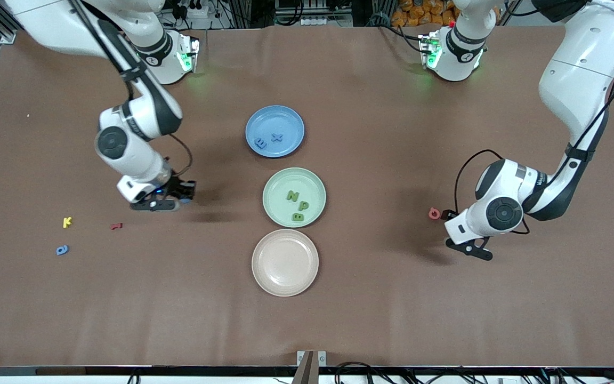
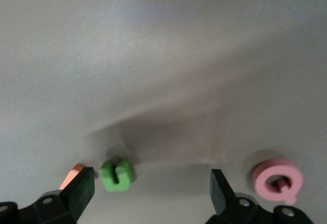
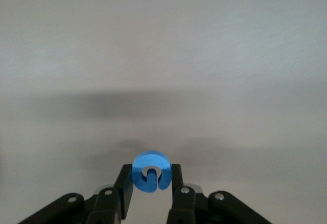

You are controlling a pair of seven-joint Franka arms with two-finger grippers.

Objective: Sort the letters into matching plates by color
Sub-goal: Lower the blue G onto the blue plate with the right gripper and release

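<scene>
My right gripper (image 1: 182, 196) (image 3: 149, 175) is shut on a round blue letter (image 3: 148, 169), held just over the bare table toward the right arm's end. My left gripper (image 1: 447, 215) (image 2: 153, 175) is open, low over the table at the left arm's end. A green letter (image 2: 116, 176) lies between its fingers, close to one finger (image 2: 82, 185). The blue plate (image 1: 285, 120) holds two blue letters (image 1: 260, 142) (image 1: 277, 137). The pale green plate (image 1: 280, 184) holds three green letters (image 1: 292, 196) (image 1: 304, 205) (image 1: 297, 216). Another blue letter (image 1: 62, 249) lies on the table.
A pink letter (image 1: 434, 213) (image 2: 278, 180) lies beside the left gripper, and an orange letter's edge (image 2: 74, 174) shows by its finger. A yellow letter (image 1: 67, 222) and a dark red letter (image 1: 116, 226) lie near the loose blue letter. A beige plate (image 1: 284, 262) sits nearest the front camera.
</scene>
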